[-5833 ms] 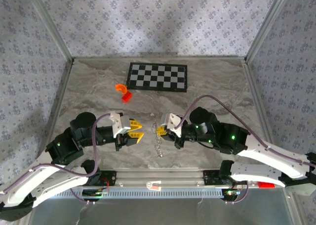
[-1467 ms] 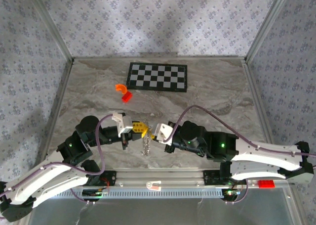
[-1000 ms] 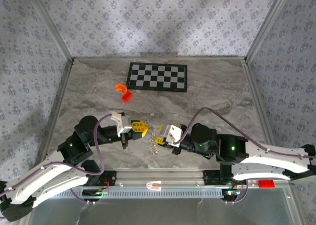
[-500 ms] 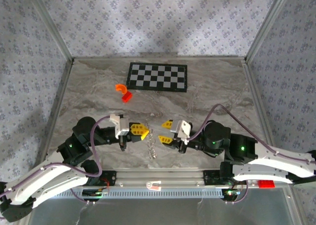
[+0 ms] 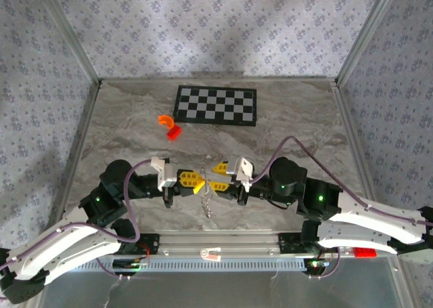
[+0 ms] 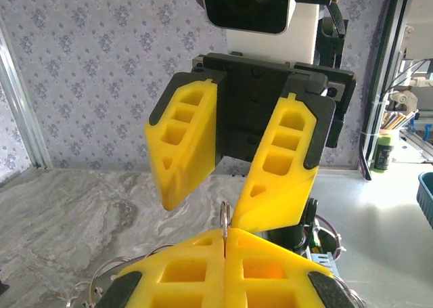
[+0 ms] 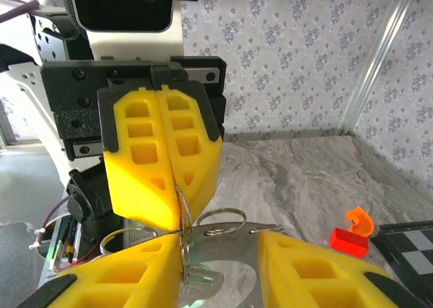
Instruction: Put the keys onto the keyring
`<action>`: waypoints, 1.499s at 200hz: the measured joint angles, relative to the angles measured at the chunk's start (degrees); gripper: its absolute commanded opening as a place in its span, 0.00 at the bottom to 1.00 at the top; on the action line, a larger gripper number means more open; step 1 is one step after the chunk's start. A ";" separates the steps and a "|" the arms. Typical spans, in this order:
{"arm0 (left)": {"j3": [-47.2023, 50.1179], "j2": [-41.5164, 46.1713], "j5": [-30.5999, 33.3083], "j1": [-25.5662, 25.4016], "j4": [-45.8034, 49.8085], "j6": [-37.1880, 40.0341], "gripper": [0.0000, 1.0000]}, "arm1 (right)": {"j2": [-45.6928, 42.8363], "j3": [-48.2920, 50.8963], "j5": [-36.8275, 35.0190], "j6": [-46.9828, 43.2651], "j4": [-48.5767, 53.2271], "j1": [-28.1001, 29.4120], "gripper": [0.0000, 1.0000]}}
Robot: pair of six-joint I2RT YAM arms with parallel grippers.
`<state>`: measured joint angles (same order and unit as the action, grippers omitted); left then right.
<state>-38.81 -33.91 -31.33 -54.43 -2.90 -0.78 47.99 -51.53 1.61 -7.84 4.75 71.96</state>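
Well clear of walls (image 5: 203,30), left fingers (image 6: 176,273) pinch keyring (image 5: 208,203), right fingers (image 7: 311,274) spread

This is a robotics lab's test cell, not anybody's home: a marble-print table (image 5: 298,118) is boxed in by aluminium posts (image 5: 70,34) and flowered backdrop walls (image 5: 203,30). Two arms (image 5: 67,240) are bolted to a metal rail (image 5: 230,240) at its near edge. A checkerboard (image 5: 216,105) lies flat at the back, and the left wrist view shows a rack (image 6: 396,84) past the open side, with a bottle (image 6: 384,149) and a blue bin (image 6: 426,193).
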 measured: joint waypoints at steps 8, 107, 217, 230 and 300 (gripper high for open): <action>0.00 0.00 0.00 0.00 0.00 0.00 0.00 | 0.11 0.00 0.68 0.11 -0.35 -0.26 0.31; 0.00 -0.39 0.07 0.00 0.04 0.02 0.00 | 1.73 0.00 5.79 1.03 -1.11 -1.79 0.16; -8.68 -3.93 1.62 0.00 16.35 5.97 0.21 | 3.43 -8.22 3.93 -3.13 15.08 -2.47 0.00; -11.26 -4.20 2.19 0.00 20.22 7.48 0.22 | 4.68 -12.28 3.43 -4.81 19.80 -2.47 0.00; -16.15 -7.19 2.25 0.00 28.41 11.32 0.33 | 11.91 -25.70 3.10 -10.73 35.82 -2.45 0.00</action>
<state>-54.96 -41.10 -29.08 -54.43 25.52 10.55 59.90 -77.23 4.71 -18.57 40.58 69.52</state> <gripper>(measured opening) 0.335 0.051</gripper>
